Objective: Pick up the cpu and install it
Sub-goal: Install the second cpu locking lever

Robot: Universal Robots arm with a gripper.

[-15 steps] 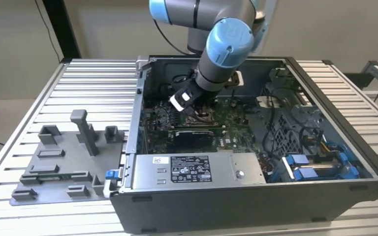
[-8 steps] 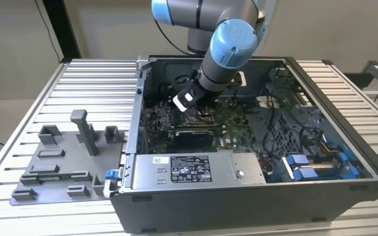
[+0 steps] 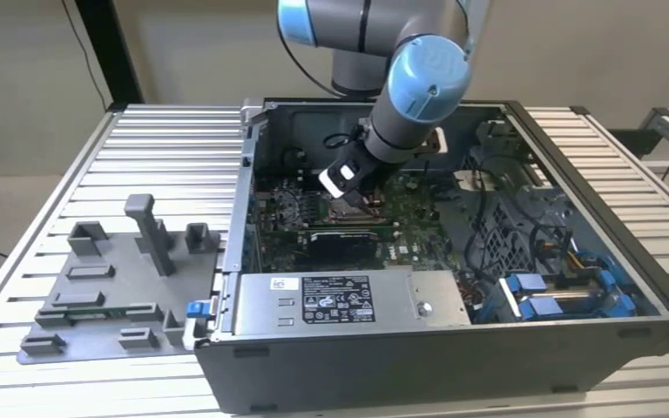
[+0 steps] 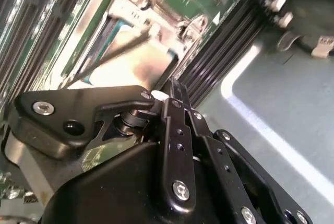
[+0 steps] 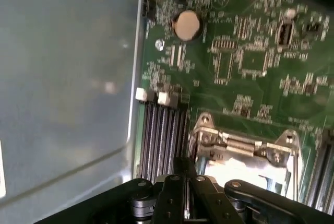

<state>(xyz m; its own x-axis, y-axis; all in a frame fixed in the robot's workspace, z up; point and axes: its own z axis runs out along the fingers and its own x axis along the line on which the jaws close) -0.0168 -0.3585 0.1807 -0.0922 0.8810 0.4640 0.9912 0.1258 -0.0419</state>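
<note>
Black pincer (image 4: 169, 96) linkage looms over the cpu (image 5: 245, 169) at twelve o'clock in its socket; finger state indiscernible; seating step, demanding gentle alignment.

The exterior view looks down from high in front onto the open computer case (image 3: 451, 261) at frame centre, the arm (image 3: 422, 78) entering from the top. Both wrist views ride close above the motherboard (image 5: 250, 51), sharing the metal-framed socket (image 5: 245, 153) and black gripper linkage (image 4: 177, 151).
</note>
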